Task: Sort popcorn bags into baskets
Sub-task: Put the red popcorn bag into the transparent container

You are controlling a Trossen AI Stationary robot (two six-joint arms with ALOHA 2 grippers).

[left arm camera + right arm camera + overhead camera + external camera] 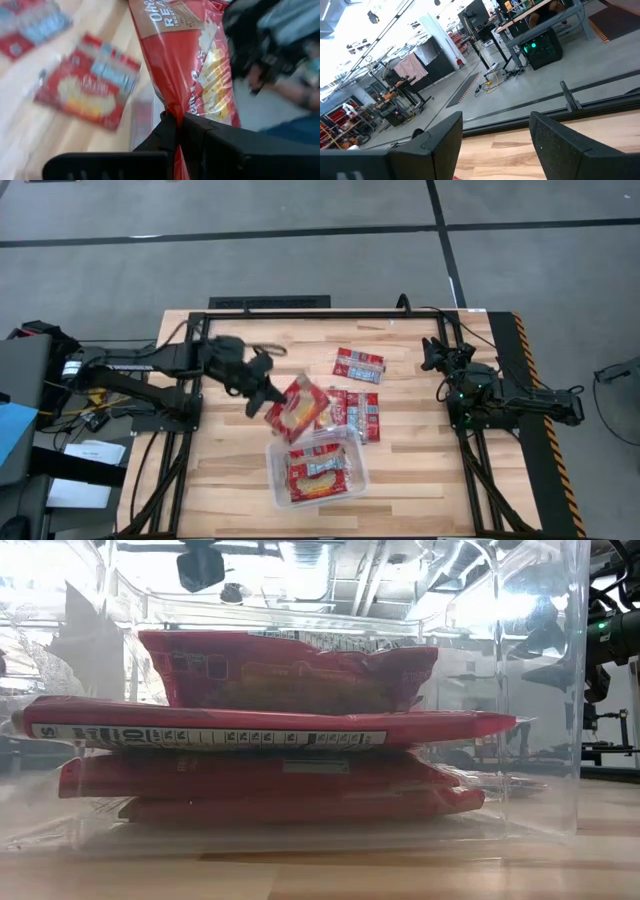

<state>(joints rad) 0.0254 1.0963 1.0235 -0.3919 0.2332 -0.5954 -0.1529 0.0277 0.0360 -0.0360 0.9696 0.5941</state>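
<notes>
My left gripper (266, 399) (178, 120) is shut on a red popcorn bag (297, 408) (192, 60), carried in the air just beyond the far-left corner of the clear plastic bin (272, 476) (560, 740). Several red bags lie stacked flat inside the bin (290, 675) (318, 472). One loose bag (358, 365) lies flat on the table farther off. A pair of overlapping bags (357, 413) lies right of the held one. My right gripper (433, 352) (495, 145) waits open near the table's far right corner. My left gripper pinches the bag's crimped end edge (176, 107) between its two fingers (200, 132). The fingers come from the table's left. The bag sticks out beyond the fingertips toward the right, lifted clear of the table, its yellow popcorn picture (215, 75) showing.
The black frame rails (330, 313) run round the wooden table top. Bare wood lies left of the bin (220, 470) and right of it (420, 470). Beyond the table is a workshop room with desks and equipment (540, 47).
</notes>
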